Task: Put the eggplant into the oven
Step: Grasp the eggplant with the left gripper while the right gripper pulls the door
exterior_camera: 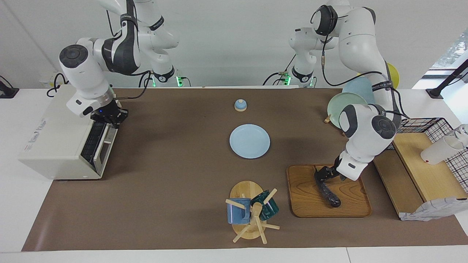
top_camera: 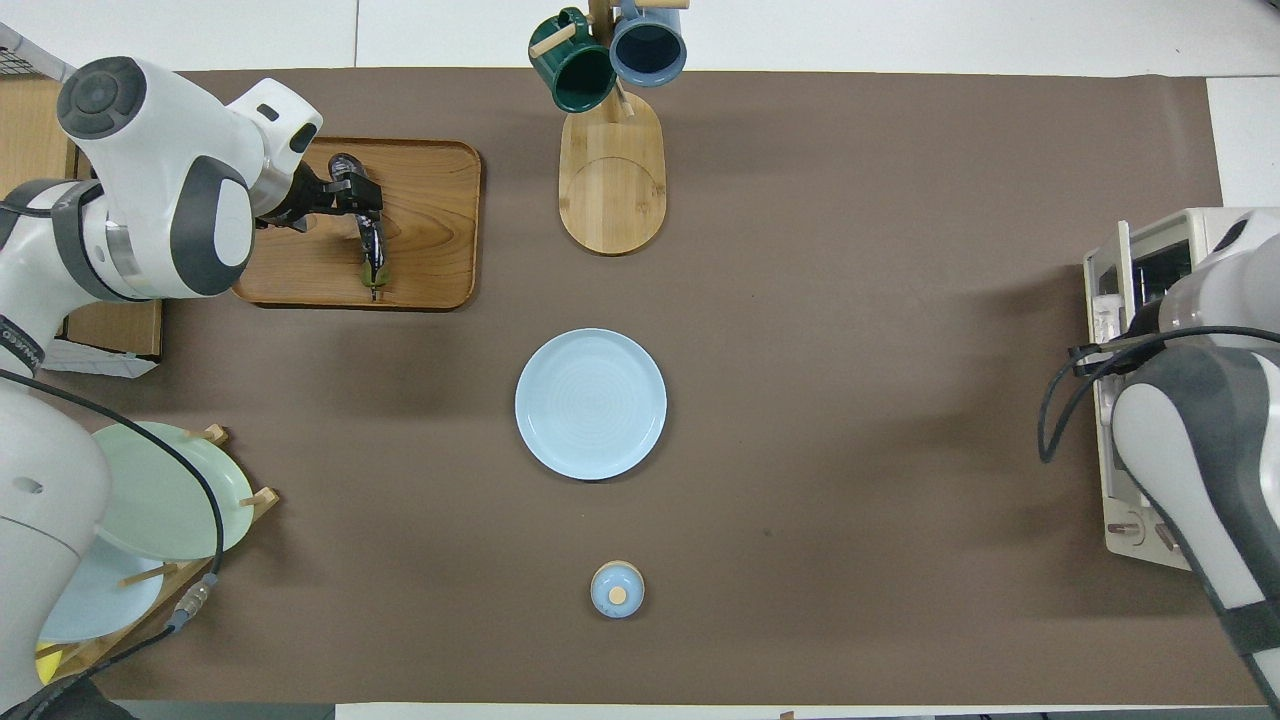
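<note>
The dark purple eggplant (exterior_camera: 329, 193) lies under my open left gripper (exterior_camera: 322, 176), on the wooden tray (exterior_camera: 307, 204) at the left arm's end of the table. In the overhead view the left gripper (top_camera: 350, 190) is open above the eggplant's (top_camera: 371, 250) upper end over the tray (top_camera: 430, 220). The cream-white oven (exterior_camera: 58, 142) stands at the right arm's end, its dark door tipped a little ajar. My right gripper (exterior_camera: 108, 118) is at the door's top edge. In the overhead view the right arm hides that gripper and part of the oven (top_camera: 1135, 300).
A light blue plate (exterior_camera: 249, 141) lies mid-table, with a small blue lidded pot (exterior_camera: 240, 105) nearer the robots. A mug tree (exterior_camera: 252, 212) with two mugs stands farther out beside the tray. A plate rack (exterior_camera: 345, 104) and a wire-mesh wooden rack (exterior_camera: 427, 164) flank the left arm.
</note>
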